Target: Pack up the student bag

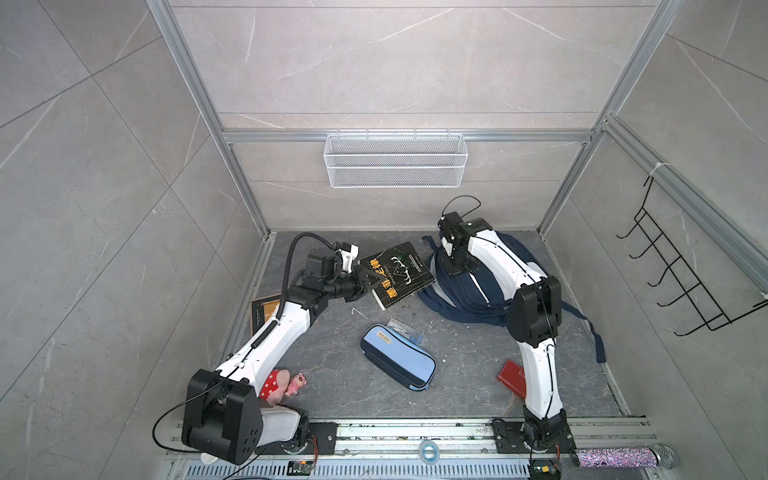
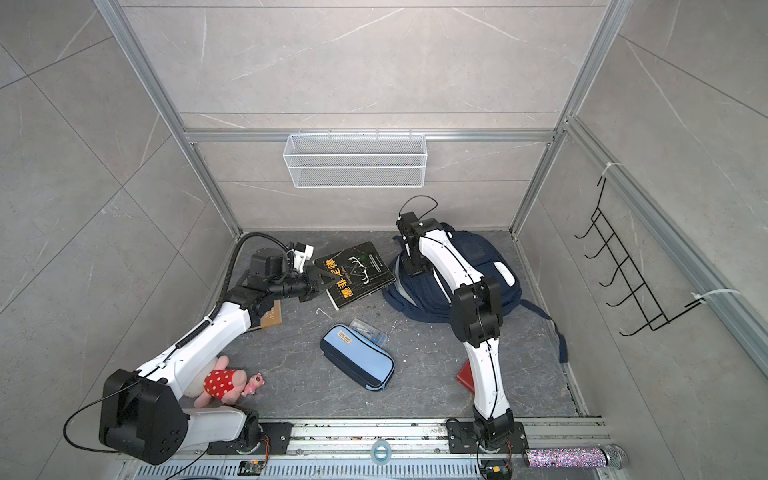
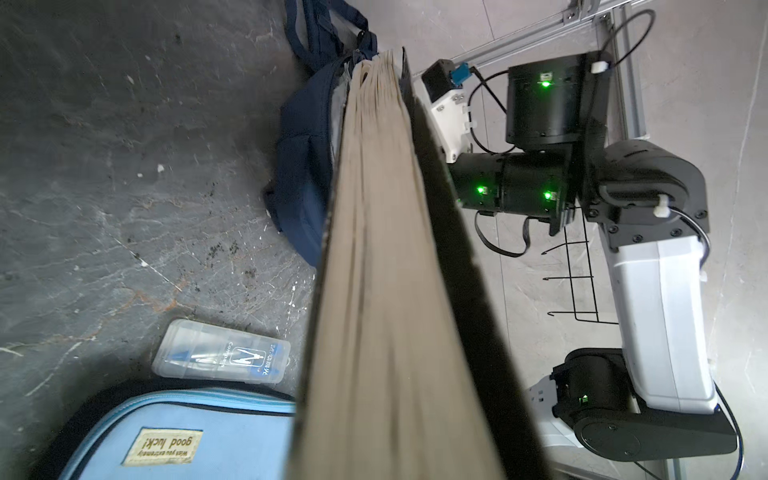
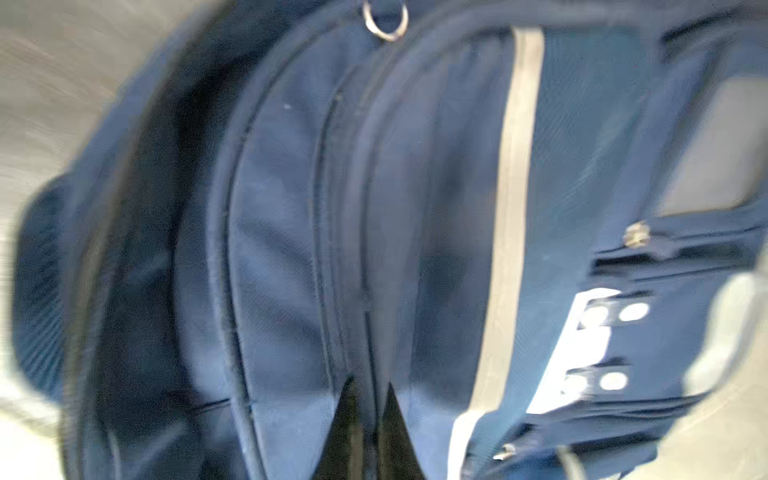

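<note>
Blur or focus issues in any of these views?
Right wrist view: strong motion blur across the student bag, stitching smeared. Left wrist view: the book is soft up close along its page edge, while the pencil case label stays readable. Both top views: sharp, even light, soft shadows.

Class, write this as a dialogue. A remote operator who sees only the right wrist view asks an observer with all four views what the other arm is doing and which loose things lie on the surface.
Operator: I see only my right gripper, shut on a seam of the student bag. What is the other arm doing?
Observer: The left gripper holds a black book by one edge, with the far end close to the bag.
Operator: What lies loose on the surface?
Observer: In both top views a light-blue pencil case lies near the middle, with a clear compass box right beside it.
</note>
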Controlling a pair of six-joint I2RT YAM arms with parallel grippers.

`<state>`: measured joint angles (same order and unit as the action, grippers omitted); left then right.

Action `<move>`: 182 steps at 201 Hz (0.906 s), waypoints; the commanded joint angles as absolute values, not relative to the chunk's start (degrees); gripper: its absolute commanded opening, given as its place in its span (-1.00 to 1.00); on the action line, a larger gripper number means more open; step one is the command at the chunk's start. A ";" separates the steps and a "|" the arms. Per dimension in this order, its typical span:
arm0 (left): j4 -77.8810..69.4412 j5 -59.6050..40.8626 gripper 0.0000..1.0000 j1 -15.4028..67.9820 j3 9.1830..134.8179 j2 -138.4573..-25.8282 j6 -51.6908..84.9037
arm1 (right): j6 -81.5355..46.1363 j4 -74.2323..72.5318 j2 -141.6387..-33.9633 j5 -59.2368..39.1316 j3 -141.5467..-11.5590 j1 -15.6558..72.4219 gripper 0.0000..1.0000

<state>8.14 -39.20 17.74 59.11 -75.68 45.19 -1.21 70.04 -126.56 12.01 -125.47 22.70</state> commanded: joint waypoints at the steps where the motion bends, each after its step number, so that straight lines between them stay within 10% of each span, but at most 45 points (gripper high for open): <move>1: 7.36 -43.05 -1.00 16.87 64.35 -77.37 41.15 | 0.09 73.18 -124.92 10.67 -133.06 24.45 -1.00; 102: 10.78 -35.11 -1.00 14.98 71.63 -81.21 40.46 | -0.63 80.06 -129.93 -5.79 -159.51 24.04 -1.00; 182: 13.88 -36.41 -1.00 15.54 67.88 -78.24 37.46 | 2.46 70.49 -120.36 -15.30 -151.11 23.96 -1.00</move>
